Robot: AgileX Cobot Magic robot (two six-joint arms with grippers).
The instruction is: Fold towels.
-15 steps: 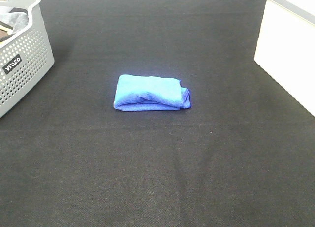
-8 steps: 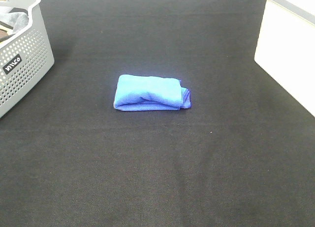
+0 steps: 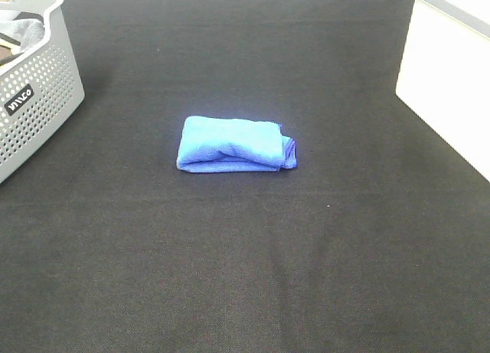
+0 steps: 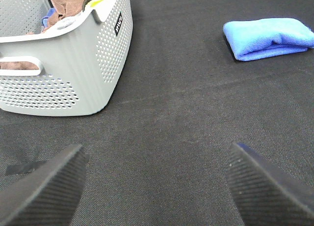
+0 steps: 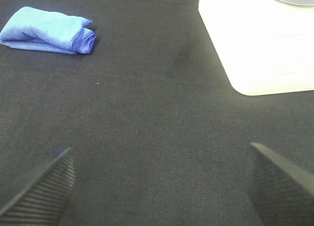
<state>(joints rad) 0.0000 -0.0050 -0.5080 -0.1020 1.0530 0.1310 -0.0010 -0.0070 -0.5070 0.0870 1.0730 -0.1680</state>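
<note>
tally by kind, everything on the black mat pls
Blue folded towel: 1
Grey laundry basket: 1
White box: 1
Total: 3

Left gripper fingers stand spread wide above the black tabletop, holding nothing. A grey perforated basket containing cloths sits beside one finger. A folded blue towel lies well apart from it.

basket | black label, white lettering | not legible
</note>
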